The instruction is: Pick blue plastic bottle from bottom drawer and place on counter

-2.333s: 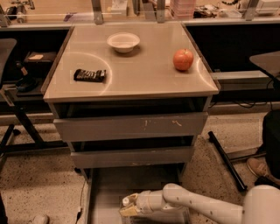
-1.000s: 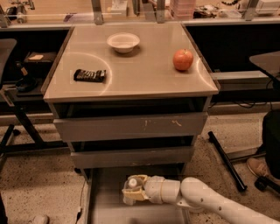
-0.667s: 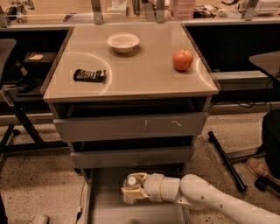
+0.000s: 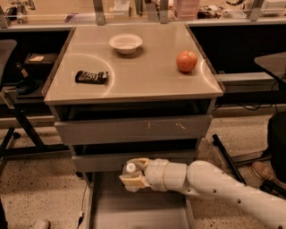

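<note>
The blue plastic bottle (image 4: 131, 169) shows only its white cap and a bit of clear body between the fingers of my gripper (image 4: 133, 174), which is shut on it. The gripper hangs above the open bottom drawer (image 4: 138, 210), level with the front of the drawer above it. My white arm (image 4: 210, 181) reaches in from the lower right. The counter (image 4: 134, 76) is the glossy beige top of the grey cabinet, well above the gripper.
On the counter lie a white bowl (image 4: 125, 43) at the back, a red apple (image 4: 187, 61) at the right and a dark snack bar (image 4: 91, 77) at the left. Two shut grey drawers (image 4: 134, 129) sit below. A cluttered bench (image 4: 134, 11) runs behind.
The gripper has risen from low in the bottom drawer to the height of the middle drawer front, carrying the bottle up with it.
</note>
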